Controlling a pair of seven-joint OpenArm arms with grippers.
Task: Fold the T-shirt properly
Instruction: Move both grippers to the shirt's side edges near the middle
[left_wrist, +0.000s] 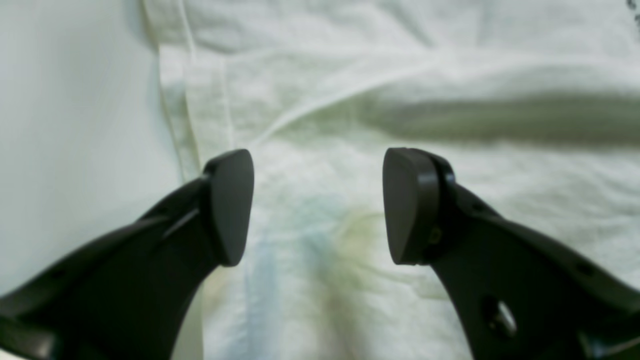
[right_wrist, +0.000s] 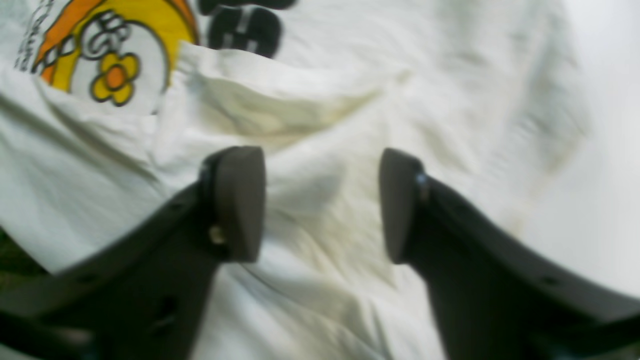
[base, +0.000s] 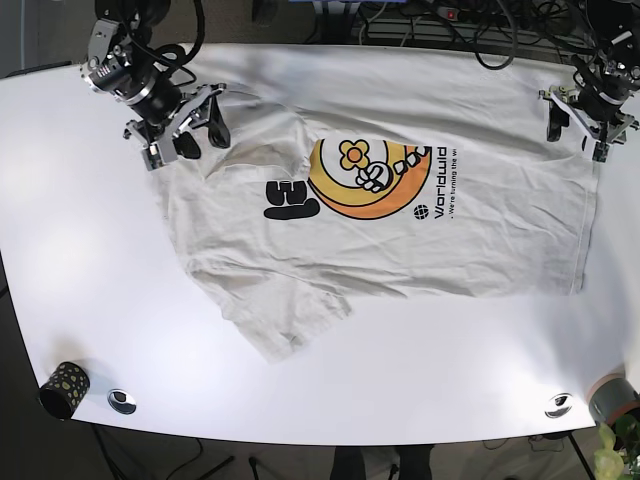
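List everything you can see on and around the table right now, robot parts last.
White cotton T-shirt with orange-yellow flower print: one, spread flat across table centre.
White rectangular table: one, under everything.
Black dotted cup: one, near-left table corner.
Silver round discs: two, near edge, left and right.
Green plant: one, near-right corner.
Black cables: several, far edge.
Right gripper: black, open, at the collar end.
Left gripper: black, open, at the hem corner.

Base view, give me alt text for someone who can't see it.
A white T-shirt with an orange flower graphic lies spread on a white table. The right tool and left tool, both open, hover at its far corners.
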